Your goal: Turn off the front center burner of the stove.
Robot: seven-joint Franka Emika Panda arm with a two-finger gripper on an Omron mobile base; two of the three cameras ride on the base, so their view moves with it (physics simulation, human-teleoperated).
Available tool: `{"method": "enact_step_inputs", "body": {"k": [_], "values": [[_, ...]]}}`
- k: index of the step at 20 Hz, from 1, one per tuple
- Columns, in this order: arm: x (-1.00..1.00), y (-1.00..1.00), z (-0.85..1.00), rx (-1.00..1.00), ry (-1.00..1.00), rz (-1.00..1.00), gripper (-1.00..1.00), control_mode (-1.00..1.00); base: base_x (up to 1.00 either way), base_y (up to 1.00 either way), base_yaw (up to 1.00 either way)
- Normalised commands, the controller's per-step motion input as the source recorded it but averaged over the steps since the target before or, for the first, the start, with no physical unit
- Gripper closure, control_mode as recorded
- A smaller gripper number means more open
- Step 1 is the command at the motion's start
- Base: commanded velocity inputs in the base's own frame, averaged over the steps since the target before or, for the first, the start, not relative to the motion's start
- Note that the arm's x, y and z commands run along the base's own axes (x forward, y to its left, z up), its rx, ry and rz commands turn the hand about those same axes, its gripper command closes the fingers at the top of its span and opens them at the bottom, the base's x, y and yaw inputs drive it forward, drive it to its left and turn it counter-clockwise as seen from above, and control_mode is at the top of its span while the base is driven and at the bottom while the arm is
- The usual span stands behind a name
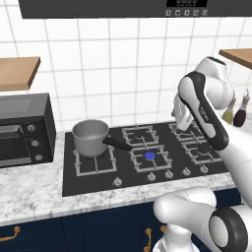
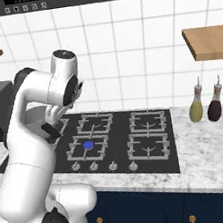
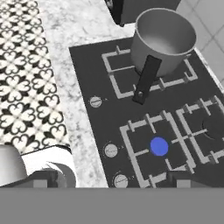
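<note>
A: Where is the wide flat black stove (image 1: 93, 182), and which burner matters?

B: It sits in the speckled white marble surface (image 1: 29, 197), under the tiled wall. The front center burner (image 1: 150, 156), a square grey wire grate over a round burner, lies in the front row, middle column. It shows again from the other side (image 2: 88, 145) and from the hand camera (image 3: 159, 147).

A: How does it look?

B: A bright blue disc glows at its middle, so I judge it lit. The other grates show no blue.

A: And the controls?

B: A row of small round silver knobs (image 1: 160, 174) runs along the front edge, just in front of the grates. One knob (image 3: 111, 150) lies beside the lit grate in the hand view; I judge it the likely control, though I cannot be sure.

A: What is the gripper (image 1: 183, 118) doing?

B: It hangs above the stove, clear of the knobs, touching nothing. Its jaws stand spread wide and empty, which suits coming down over a knob.

A: Anything in the way?

B: A grey metal saucepan (image 1: 91, 138) sits on the front left grate. Its dark handle (image 1: 117, 143) points toward the middle burners but stops short of the knob row.
</note>
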Motion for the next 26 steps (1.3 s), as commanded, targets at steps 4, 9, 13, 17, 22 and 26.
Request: {"method": "enact_step_inputs", "body": {"k": [4, 9, 13, 17, 22, 26], "values": [[-0.02, 0.02, -0.27, -0.17, 0.00, 0.75, -1.00, -1.00, 0.00, 0.00, 0.00], [-0.02, 0.05, -0.35, -0.15, 0.00, 0.76, -1.00, -1.00, 0.00, 0.00, 0.00], [-0.17, 0.30, -0.41, -0.13, 0.00, 0.73, -1.00, -1.00, 0.00, 0.00, 0.00], [-0.27, 0.36, -0.40, -0.09, 0.00, 0.63, -1.00, -1.00, 0.00, 0.00, 0.00], [-0.20, 0.04, -0.35, -0.02, 0.00, 0.24, -1.00, -1.00, 0.00, 0.00, 0.00], [-0.05, 0.00, -0.42, 0.03, 0.00, 0.11, -1.00, -1.00, 0.00, 0.00, 0.00]]}}
